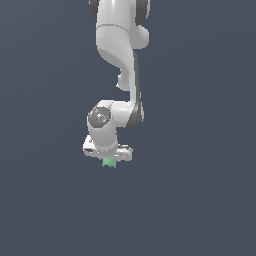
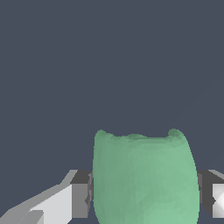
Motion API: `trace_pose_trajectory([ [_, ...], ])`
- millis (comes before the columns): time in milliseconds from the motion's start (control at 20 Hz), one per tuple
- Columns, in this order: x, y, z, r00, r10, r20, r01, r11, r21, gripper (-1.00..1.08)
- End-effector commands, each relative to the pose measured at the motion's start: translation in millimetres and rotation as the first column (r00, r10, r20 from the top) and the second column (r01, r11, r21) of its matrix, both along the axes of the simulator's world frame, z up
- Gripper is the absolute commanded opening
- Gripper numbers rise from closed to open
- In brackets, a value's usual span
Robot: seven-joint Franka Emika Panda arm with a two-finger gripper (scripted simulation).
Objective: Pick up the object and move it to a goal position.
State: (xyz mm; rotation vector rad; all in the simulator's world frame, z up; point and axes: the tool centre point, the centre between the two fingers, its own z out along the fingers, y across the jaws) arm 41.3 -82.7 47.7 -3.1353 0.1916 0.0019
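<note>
Wrist view: reading left to right, one grey-tipped finger (image 2: 81, 194) of the end effector (image 2: 144, 194) stands against one flank of the mint-green object (image 2: 144, 175), the object fills the gap, and the opposite finger (image 2: 210, 194) meets its other flank. The fingers are narrowed to the object's width and appear clamped on it, with no gap visible at either contact. Only dark, featureless ground shows beyond; whether that is the table or open space cannot be told, and no goal marker is visible. In the exterior view the arm reaches downward, and the object (image 1: 109, 163) projects as a small green lump directly beneath the end effector (image 1: 109, 159), centred between the fingers. Assessed step: carrying the held object toward the goal. Recommended practice: maintain constant closing pressure, travel smoothly without wrist rotation, and confirm clearance below before any lateral motion, since the rounded shape could slip.
</note>
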Motion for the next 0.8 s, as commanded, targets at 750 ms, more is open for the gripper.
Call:
trace_pose_trajectory([
  [750,-39,-68,83,1.0,-0.001,0.001,0.001,1.0,0.0,-1.0],
])
